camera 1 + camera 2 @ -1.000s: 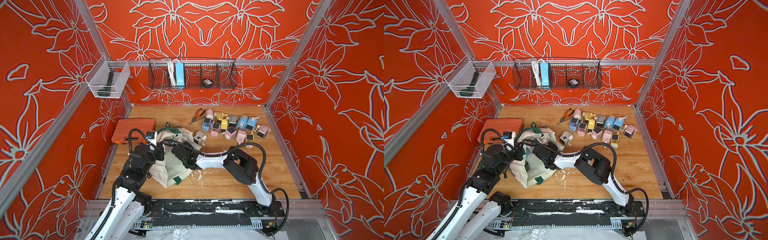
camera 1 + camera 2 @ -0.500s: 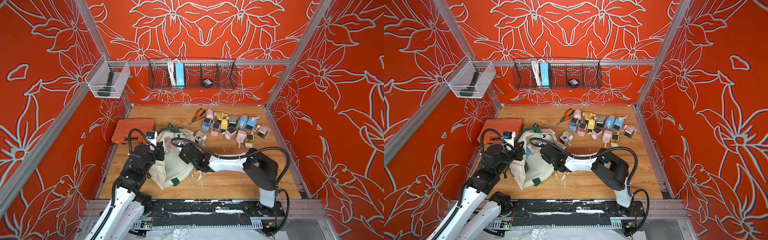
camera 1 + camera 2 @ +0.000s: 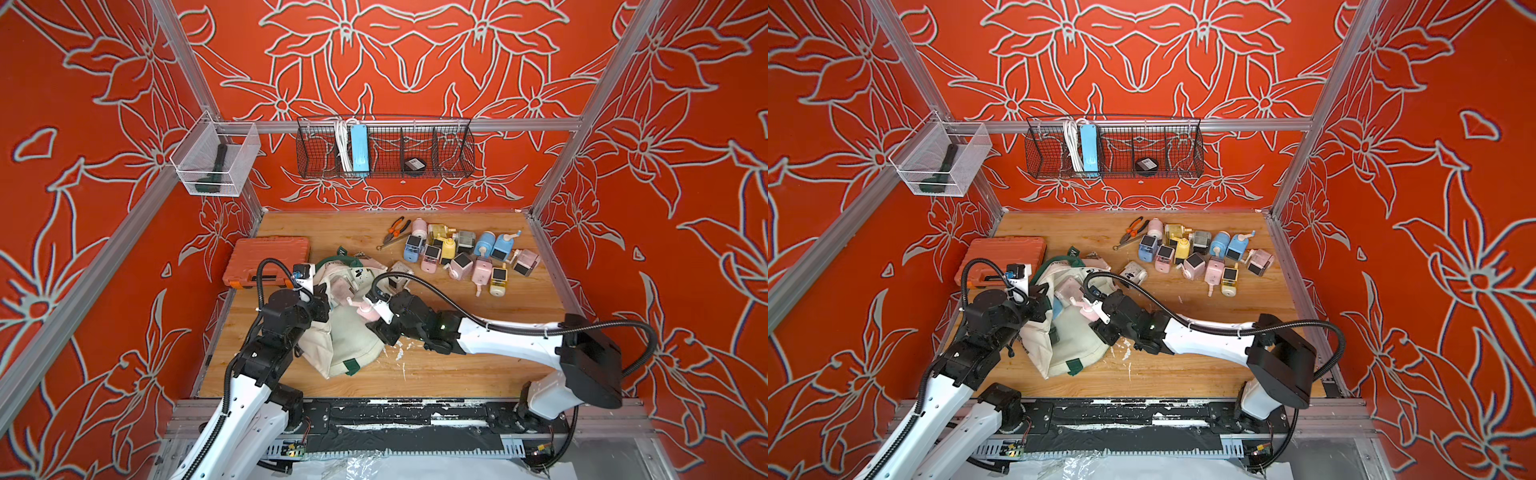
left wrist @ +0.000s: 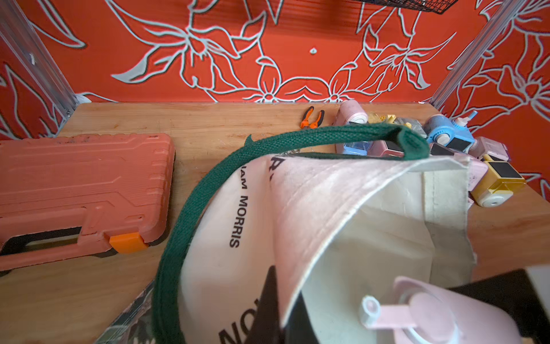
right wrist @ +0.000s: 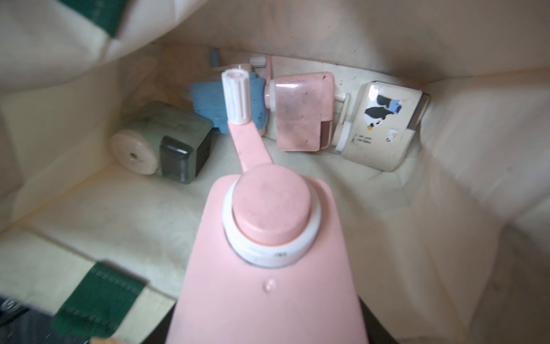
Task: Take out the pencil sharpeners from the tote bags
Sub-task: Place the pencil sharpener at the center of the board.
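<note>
Tote bag [image 3: 353, 345] of cream cloth with green straps, slumped on the near left part of the wooden table [image 3: 436, 382], rim lifted and mouth open. Left gripper [image 3: 326, 302] at that rim, jaws closed tight on the cloth. Right gripper [image 3: 1097, 312] at the bag's mouth, jaws clamped on a pink sharpener [image 5: 268, 268], crank handle pointing into the bag.

Deeper inside, in the right wrist view: grey-green sharpener [image 5: 166, 143], blue sharpener [image 5: 208, 104], second pink sharpener [image 5: 300, 110] and cream sharpener [image 5: 381, 125] with a penguin sticker, all lying on the cloth.

Pile of sharpeners [image 3: 461, 264] on the far right of the table, well apart from the bag. Orange-handled pliers [image 3: 397, 228] just beside that pile. Orange tool case [image 3: 268, 259] near the bag, at the table's left edge.
</note>
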Controlling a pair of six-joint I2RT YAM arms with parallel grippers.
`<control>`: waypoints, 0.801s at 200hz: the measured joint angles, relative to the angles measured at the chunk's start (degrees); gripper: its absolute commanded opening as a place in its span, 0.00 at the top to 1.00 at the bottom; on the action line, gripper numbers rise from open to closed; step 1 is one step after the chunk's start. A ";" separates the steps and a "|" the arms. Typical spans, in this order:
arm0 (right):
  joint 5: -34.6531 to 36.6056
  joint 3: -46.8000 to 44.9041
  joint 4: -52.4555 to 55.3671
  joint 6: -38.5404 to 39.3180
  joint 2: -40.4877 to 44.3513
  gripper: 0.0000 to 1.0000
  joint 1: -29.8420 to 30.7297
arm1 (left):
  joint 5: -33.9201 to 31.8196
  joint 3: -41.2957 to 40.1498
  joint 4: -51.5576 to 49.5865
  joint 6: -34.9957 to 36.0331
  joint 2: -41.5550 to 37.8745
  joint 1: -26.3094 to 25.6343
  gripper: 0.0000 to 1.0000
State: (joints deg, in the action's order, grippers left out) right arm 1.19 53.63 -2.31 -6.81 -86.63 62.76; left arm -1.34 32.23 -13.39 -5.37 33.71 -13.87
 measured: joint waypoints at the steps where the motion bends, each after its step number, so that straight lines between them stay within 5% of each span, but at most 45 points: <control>1: -0.13 -0.22 0.07 -0.07 0.28 0.57 0.00 | 0.02 0.00 0.00 0.00 0.00 0.00 1.00; 51: -2.62 -5.33 4.15 -2.01 12.87 0.57 0.24 | 0.17 0.00 -0.02 0.00 -0.13 0.00 1.00; 98: 6.43 -9.35 7.30 -3.10 25.18 0.57 -0.39 | 0.20 0.00 -0.04 0.00 -0.24 0.00 1.00; 160: 14.32 -11.39 10.86 -11.91 24.35 0.57 -14.08 | 0.57 0.00 -0.04 0.02 -0.24 0.00 1.00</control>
State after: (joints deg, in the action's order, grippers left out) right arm 15.51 42.24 8.56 -18.72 -62.28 48.69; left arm -0.78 32.23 -13.43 -5.34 33.47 -13.87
